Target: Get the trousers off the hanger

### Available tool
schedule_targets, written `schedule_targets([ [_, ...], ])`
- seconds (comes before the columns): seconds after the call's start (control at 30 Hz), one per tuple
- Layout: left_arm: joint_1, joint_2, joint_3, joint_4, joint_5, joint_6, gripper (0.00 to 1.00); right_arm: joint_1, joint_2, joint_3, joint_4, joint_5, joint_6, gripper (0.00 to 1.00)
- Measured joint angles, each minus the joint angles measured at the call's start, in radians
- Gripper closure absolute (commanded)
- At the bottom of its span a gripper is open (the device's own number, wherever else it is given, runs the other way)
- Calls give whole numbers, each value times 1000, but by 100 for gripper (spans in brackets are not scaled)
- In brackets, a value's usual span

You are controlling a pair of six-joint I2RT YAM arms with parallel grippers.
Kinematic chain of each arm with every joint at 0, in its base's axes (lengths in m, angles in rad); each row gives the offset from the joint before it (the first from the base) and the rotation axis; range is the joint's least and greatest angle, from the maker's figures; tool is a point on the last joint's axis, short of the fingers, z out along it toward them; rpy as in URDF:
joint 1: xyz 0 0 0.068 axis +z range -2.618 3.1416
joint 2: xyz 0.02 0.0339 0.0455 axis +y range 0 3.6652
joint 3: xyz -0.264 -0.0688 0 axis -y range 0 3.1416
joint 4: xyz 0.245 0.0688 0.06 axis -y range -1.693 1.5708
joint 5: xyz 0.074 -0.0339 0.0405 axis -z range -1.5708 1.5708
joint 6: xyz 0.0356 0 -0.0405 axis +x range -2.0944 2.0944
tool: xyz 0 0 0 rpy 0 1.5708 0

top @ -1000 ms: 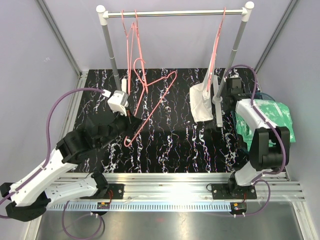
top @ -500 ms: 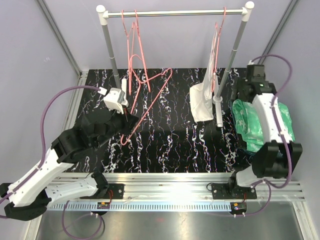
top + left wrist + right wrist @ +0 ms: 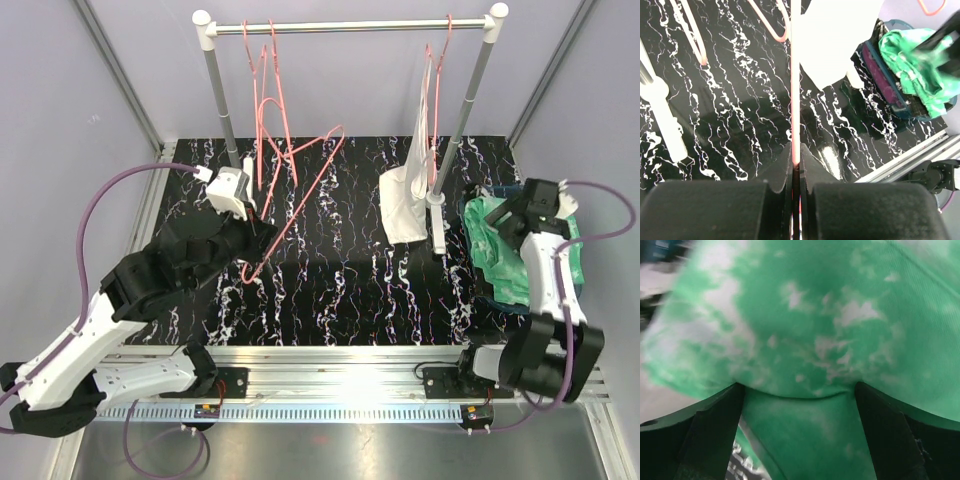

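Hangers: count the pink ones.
4: two hangers on the rail at left, one in the left gripper, one at the right holding white cloth. Tangled wires may hide more.

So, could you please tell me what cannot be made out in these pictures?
- Right wrist view: tie-dye trousers fill the frame, hiding everything beneath.
- Top view: the same pair covers the magenta trousers.
- Left wrist view: the right gripper is blurred at the right edge.

White-and-black arms point(image 3: 70, 355) carry purple cables point(image 3: 150, 170) and black end effectors point(image 3: 796, 160) point(image 3: 799, 386).
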Motion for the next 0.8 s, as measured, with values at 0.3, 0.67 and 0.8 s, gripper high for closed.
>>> schedule_targets([
  [0.3, 0, -3, 2, 0, 1, -1, 100, -8, 202, -150, 216, 26, 156, 1],
  [0.67, 0, 18, 61, -23, -29, 2, 100, -7, 101, -30, 37, 15, 66, 1],
  [0.8, 1, 67, 111, -38, -83, 13, 100, -6, -40, 125, -90, 6, -5, 1],
])
